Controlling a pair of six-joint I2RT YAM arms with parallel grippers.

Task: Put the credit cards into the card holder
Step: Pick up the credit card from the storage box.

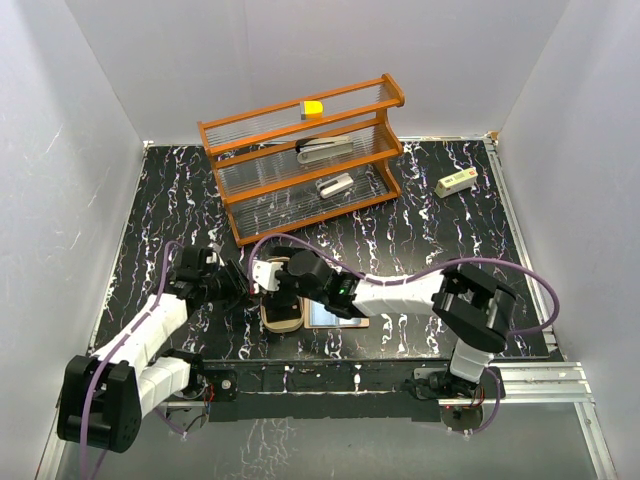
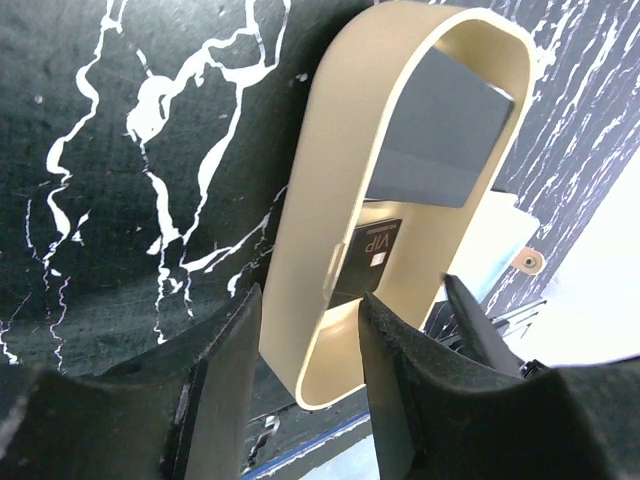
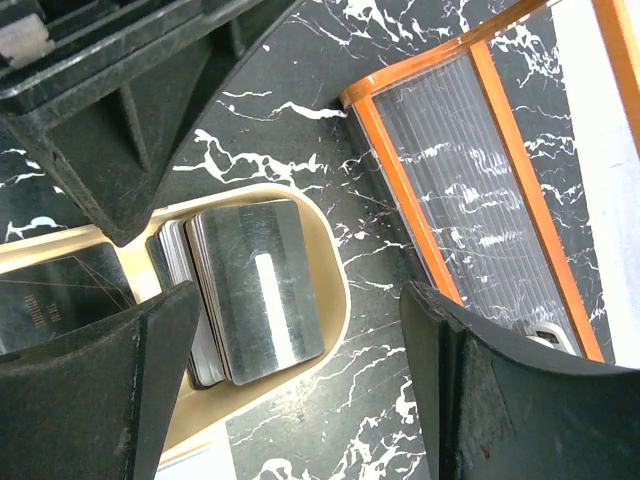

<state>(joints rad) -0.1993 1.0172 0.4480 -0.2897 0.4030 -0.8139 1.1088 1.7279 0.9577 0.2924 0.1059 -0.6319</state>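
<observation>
The card holder [image 1: 282, 318], a shallow oval tan tray, lies near the table's front edge. Several dark grey credit cards [image 3: 262, 290] with white stripes lie stacked inside it, and a black card [image 3: 60, 300] lies beside them in the tray. The left wrist view shows the card holder [image 2: 330, 180] with a grey card [image 2: 435, 130] and a black VIP card [image 2: 368, 255] in it. My left gripper [image 2: 310, 300] straddles the tray's near wall, one finger outside and one inside, part open. My right gripper [image 3: 300, 295] is open and empty, just above the cards. In the top view both grippers, left [image 1: 238, 285] and right [image 1: 283, 292], meet at the tray.
An orange rack [image 1: 305, 160] stands at the back, holding grey stapler-like objects [image 1: 325, 150] and a yellow block [image 1: 313, 108]; its edge is close to my right finger [image 3: 450, 180]. A white box [image 1: 455, 183] lies at the back right. A pale flat item [image 1: 338, 312] lies right of the tray.
</observation>
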